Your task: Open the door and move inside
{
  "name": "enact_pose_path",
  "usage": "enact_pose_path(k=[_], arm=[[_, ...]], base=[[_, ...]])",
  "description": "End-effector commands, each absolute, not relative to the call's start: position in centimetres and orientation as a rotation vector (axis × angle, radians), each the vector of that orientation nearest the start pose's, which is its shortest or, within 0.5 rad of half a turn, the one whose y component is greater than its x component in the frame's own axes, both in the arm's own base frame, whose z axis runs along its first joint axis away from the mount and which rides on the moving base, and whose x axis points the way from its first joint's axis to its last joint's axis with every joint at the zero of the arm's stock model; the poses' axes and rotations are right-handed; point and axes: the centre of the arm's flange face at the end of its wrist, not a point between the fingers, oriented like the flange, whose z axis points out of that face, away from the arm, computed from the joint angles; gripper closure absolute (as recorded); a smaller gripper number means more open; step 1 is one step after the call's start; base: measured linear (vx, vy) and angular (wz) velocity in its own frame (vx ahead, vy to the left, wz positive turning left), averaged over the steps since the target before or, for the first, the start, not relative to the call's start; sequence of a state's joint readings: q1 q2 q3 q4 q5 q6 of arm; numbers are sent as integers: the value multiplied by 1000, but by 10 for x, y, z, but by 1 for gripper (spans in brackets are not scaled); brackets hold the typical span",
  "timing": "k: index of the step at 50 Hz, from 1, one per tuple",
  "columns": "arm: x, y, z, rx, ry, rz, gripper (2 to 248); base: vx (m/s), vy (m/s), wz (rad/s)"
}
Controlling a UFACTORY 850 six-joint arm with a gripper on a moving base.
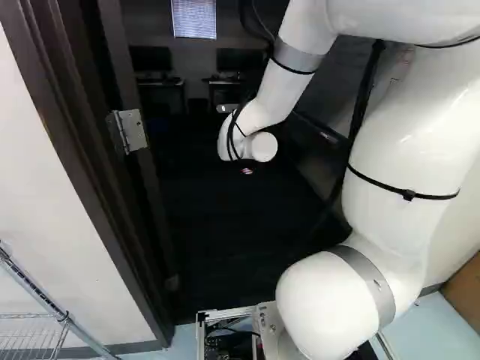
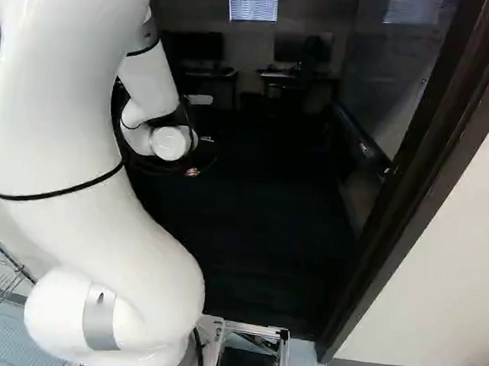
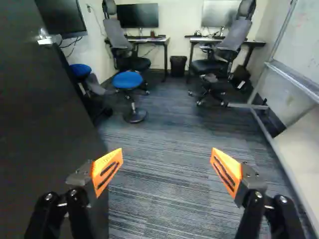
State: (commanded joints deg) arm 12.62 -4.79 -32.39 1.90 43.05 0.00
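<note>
holding nothing with the gripper (image 3: 166, 157), spread wide. could scrape the door (image 3: 45, 124), probably ajar as far as the gloom shows, close beside it, or snag the handle (image 3: 47, 39) if driving in skewed. must also clear the door frame (image 2: 425, 197) behind, then 2 blue stools (image 3: 127, 80) ahead.

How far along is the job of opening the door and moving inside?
Done: the door stands open. In progress: the arm reaches through the door frame, its hand open and empty. Left: the base, at the threshold, must probably drive inside.
</note>
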Motion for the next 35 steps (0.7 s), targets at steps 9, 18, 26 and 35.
enact_pose_path(k=[9,18,26,35], arm=[[423,84,415,-2466,-208,-1748,3],[409,72,416,-2466,-211,-1765,3],[397,64,416,-2462,-227,-1782,3],[382,54,416,-2459,-247,-1798,3]], base=[[0,0,0],[0,0,0],[0,0,0],[0,0,0]])
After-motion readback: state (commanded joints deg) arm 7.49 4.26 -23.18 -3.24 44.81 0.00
